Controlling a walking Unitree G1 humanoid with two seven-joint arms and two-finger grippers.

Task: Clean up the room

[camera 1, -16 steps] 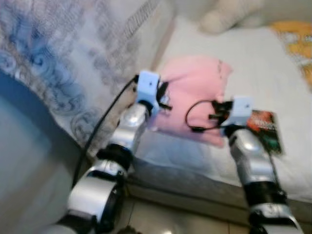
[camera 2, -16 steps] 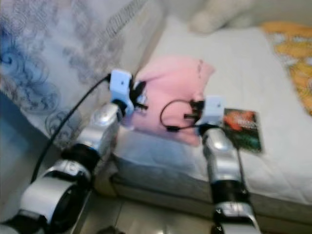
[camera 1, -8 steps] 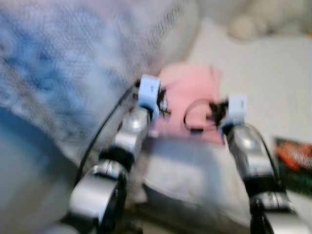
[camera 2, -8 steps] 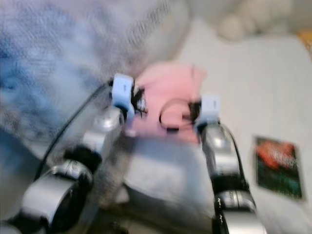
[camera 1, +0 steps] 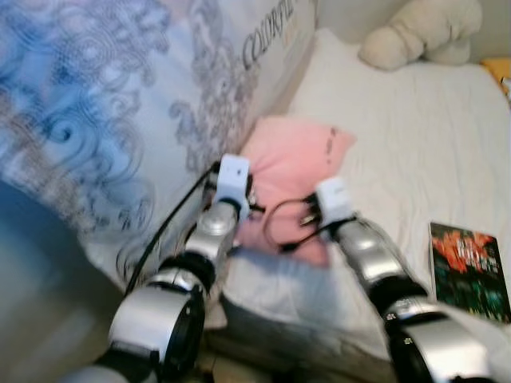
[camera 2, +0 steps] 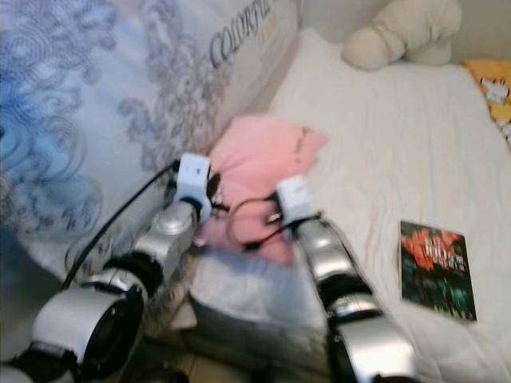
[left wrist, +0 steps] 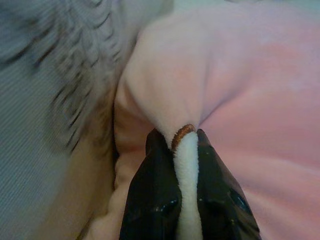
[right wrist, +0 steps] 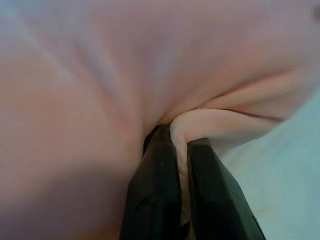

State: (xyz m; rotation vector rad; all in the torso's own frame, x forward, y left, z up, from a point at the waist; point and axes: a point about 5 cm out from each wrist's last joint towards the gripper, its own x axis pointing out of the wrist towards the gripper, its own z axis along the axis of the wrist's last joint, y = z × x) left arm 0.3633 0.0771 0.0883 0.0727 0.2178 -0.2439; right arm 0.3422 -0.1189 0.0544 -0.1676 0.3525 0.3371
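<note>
On the bed (camera 1: 399, 152) I count one pink pillow (camera 1: 291, 163), one book (camera 1: 469, 271) and one cream stuffed toy (camera 1: 419, 32). One large patterned duvet (camera 1: 120, 104) with blue swirls is heaped along my left side. The pink pillow lies near the bed's front edge, just beside the duvet; the book lies well apart to its right, and the toy sits at the far end.

Both my arms reach forward side by side onto the pillow. My left gripper (left wrist: 176, 137) pinches a fold at the pillow's left edge, next to the duvet, with both fingers (left wrist: 155, 190) pressed against the fabric. My right gripper (right wrist: 175, 135) is likewise clamped on a raised ridge of the pillow at its near edge, white sheet beside it.
</note>
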